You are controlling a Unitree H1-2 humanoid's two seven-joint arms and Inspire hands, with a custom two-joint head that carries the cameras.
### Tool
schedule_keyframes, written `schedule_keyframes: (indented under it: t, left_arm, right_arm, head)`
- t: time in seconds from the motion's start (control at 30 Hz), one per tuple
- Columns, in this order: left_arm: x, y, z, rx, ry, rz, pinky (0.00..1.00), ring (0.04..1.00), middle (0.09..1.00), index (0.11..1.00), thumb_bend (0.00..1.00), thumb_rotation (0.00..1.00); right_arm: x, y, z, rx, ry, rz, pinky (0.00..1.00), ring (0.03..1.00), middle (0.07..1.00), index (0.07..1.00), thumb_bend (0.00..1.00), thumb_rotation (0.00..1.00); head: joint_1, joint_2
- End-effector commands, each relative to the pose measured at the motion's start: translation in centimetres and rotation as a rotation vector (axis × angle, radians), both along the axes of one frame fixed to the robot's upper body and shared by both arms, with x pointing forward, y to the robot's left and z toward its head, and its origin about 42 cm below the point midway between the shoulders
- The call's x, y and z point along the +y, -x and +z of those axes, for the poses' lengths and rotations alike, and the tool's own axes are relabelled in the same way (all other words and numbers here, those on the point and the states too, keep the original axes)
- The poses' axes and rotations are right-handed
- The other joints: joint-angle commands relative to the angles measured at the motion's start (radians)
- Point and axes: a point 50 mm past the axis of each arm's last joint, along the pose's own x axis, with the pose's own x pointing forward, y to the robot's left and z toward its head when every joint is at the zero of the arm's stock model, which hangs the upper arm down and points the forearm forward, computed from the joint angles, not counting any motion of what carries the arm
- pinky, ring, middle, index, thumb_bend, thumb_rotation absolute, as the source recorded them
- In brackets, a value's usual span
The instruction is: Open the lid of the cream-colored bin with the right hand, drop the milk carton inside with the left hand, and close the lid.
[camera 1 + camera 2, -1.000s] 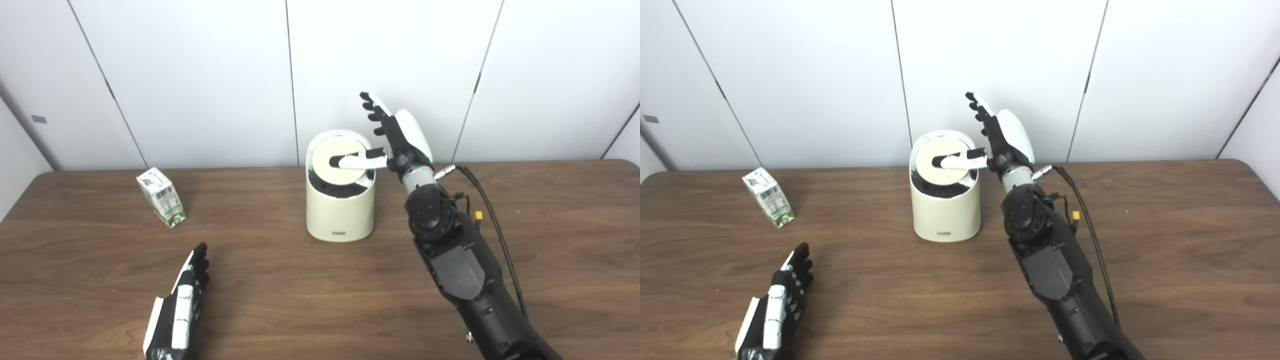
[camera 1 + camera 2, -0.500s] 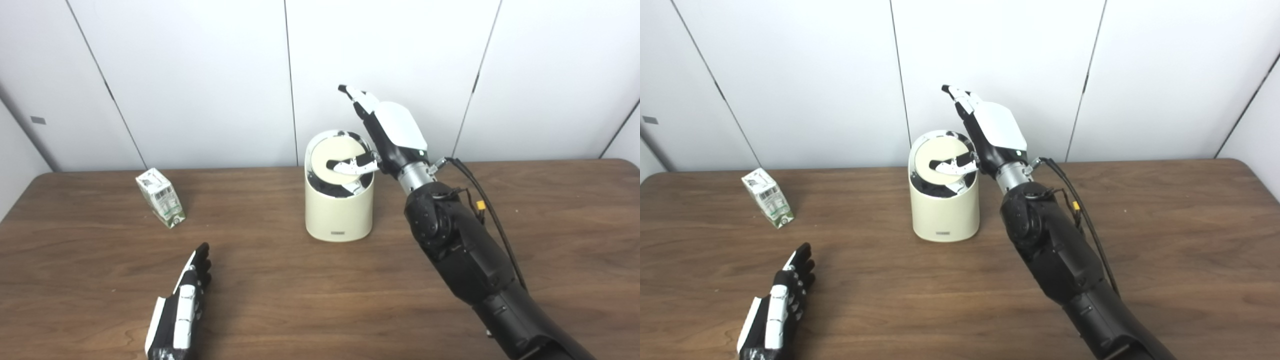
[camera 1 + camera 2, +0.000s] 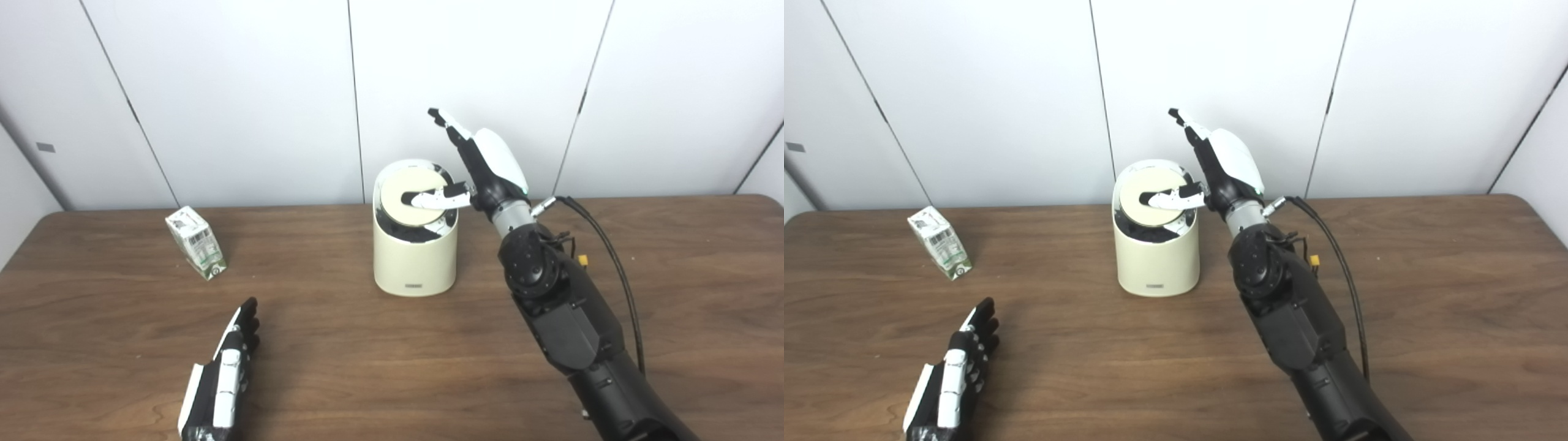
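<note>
Right hand's thumb on the bin's tilted lid, carton untouched.
Left eye view: right hand (image 3: pixel 487 165), fingers (image 3: pixel 450 125) spread upward, thumb resting on the cream-colored round bin's (image 3: pixel 415 257) tilted lid (image 3: pixel 411 199). Right eye view: left hand (image 3: pixel 949 380) flat, fingers open, on the brown wooden surface (image 3: pixel 1427 275); the small white-and-green milk carton (image 3: pixel 939 242) stands beyond its fingertips.

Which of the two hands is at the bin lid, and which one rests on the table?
The right hand is raised at the bin, thumb across its tilted lid. The left hand lies on the table, open.

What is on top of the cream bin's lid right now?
The right hand's thumb lies across the tilted lid of the cream bin. A glossy black rim shows below the lid; the bin's contents cannot be seen.
</note>
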Motion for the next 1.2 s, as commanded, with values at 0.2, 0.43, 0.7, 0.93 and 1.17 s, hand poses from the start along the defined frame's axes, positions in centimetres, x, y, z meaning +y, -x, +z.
schedule_keyframes:
  t: [0.2,0.43,0.7,0.93,1.17]
  left_arm:
    - [-0.3,0.4,0.6,-0.026,0.008,-0.018,1.0,1.0,1.0,1.0,0.56,1.0]
    - [-0.5,0.2,0.3,-0.041,0.035,-0.031,1.0,1.0,1.0,1.0,0.55,1.0]
    - [-0.5,0.2,0.2,-0.039,0.026,-0.031,1.0,1.0,1.0,1.0,0.55,1.0]
    - [-0.2,0.1,0.5,-0.037,0.029,-0.028,1.0,1.0,1.0,1.0,0.57,1.0]
    - [0.0,0.2,0.7,-0.042,0.016,-0.023,1.0,1.0,1.0,1.0,0.59,1.0]
  right_arm:
    - [-0.7,1.4,3.8,0.055,-0.42,0.091,0.85,0.91,0.927,0.93,0.66,0.52]
    - [-2.5,3.4,3.1,0.061,-0.367,0.097,0.87,0.89,0.907,0.936,0.57,0.61]
    - [-5.3,7.8,0.7,0.051,-0.358,0.096,0.86,0.892,0.917,0.928,0.52,0.65]
    - [-8.7,12.4,-2.7,0.072,-0.382,0.067,0.96,0.965,0.971,0.943,0.56,0.88]
    - [-10.9,15.7,-5.2,0.087,-0.365,0.054,0.97,0.967,0.966,0.938,0.63,0.96]
  head:
    - [-0.007,0.004]
    - [-0.006,-0.001]
    - [-0.011,0.002]
    - [-0.021,0.006]
    - [-0.022,0.009]
